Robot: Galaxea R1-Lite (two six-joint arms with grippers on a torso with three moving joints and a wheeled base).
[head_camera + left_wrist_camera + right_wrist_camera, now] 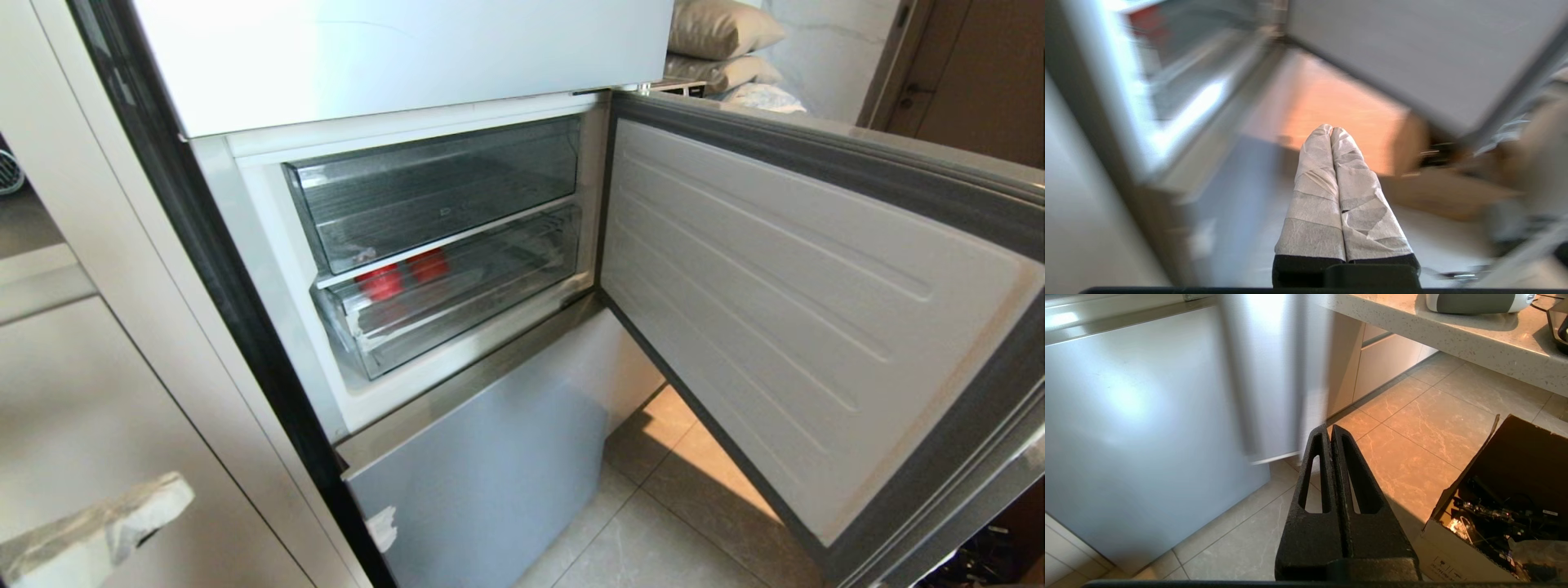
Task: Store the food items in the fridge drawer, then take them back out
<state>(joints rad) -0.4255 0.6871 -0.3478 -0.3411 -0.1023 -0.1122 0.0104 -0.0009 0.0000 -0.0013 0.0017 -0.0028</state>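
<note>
Two red-orange items [404, 273] are seen side by side at the back left of the lower clear-plastic ribbed drawer [457, 306], its long axis running across the fridge. The clear drawer above [441, 192] is bare. Tape-wrapped left gripper [1331, 130] and black right gripper [1329, 429] are pressed together, holding nothing.

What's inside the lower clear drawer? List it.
Two red items sit near the back of the lower drawer. Frosty plastic blurs them, so their type and anything behind them stay hidden.
</note>
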